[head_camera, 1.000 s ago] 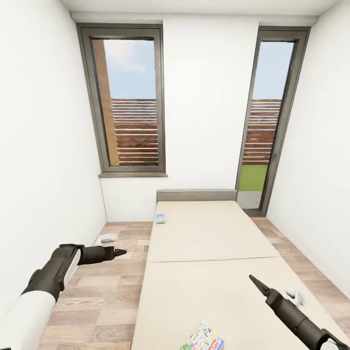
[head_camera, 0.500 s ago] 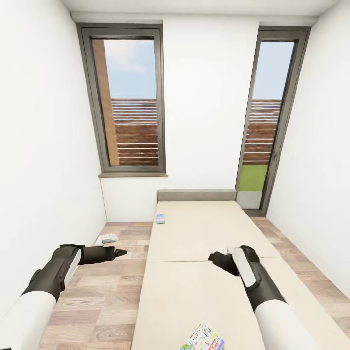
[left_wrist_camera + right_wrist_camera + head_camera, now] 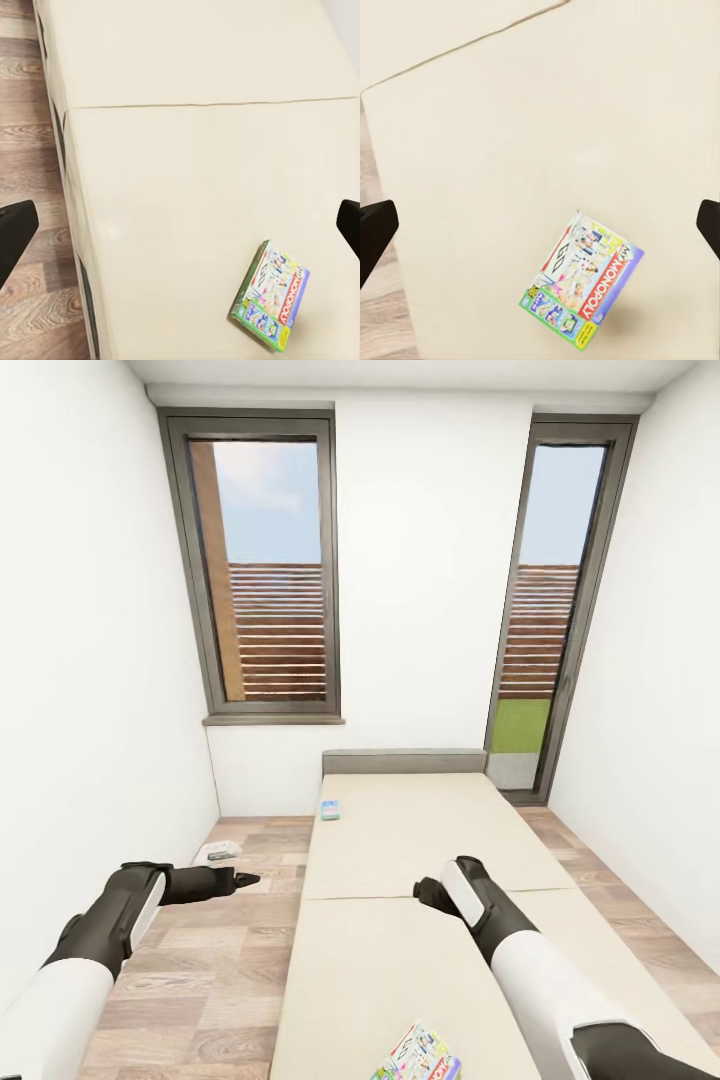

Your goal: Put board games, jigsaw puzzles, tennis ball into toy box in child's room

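A Monopoly board game box (image 3: 583, 289) lies flat on the near end of the bed (image 3: 420, 840), face up and turned at an angle to the mattress edge; a second, smaller blue box (image 3: 330, 810) sits far off near the headboard, at the bed's left edge. Both wrist views show the finger tips spread wide at the frame edges, so the left pincer (image 3: 245, 879) and the right pincer (image 3: 425, 890) stand released and empty. The box is probably light, stiff cardboard with a slick printed lid; lying flush on soft bedding, it likely wants a grip across its narrow width or by one edge.
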### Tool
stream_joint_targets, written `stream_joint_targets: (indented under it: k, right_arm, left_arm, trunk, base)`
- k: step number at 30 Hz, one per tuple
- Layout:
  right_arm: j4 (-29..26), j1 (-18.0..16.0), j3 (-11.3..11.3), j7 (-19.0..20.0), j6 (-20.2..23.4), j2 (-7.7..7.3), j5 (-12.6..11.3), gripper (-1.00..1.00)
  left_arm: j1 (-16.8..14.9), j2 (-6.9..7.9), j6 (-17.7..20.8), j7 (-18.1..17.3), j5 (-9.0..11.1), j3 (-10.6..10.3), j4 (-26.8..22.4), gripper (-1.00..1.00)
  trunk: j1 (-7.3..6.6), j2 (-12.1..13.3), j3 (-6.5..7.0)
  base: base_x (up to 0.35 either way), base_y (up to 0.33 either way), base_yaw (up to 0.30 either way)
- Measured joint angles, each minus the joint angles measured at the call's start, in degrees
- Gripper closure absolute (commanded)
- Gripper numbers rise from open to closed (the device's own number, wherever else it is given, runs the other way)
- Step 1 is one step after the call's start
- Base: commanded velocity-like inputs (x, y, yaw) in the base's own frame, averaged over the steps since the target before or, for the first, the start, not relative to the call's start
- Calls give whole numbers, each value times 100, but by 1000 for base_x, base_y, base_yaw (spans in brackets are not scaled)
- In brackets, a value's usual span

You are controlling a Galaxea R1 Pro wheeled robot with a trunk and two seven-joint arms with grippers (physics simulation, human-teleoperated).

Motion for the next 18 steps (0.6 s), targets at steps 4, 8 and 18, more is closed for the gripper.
stream_joint_targets:
  k: [4,8,18]
  right_arm:
    - [11,3,60,-3,-17,7,-4,-100]
    - [16,5,79,-6,-12,35,-2,-100]
    - [48,8,78,0,-3,-26,-9,-100]
  left_arm:
    - [0,8,0,0,-3,0,0,-100]
    - [0,-9,-2,17,-9,-10,0,-100]
    - [12,-24,-8,46,-22,-23,32,-100]
  trunk:
    - [0,0,-1]
    - [0,0,-12]
    - [0,4,-90]
  base:
    - [0,0,0]
    - [0,0,0]
    - [0,0,0]
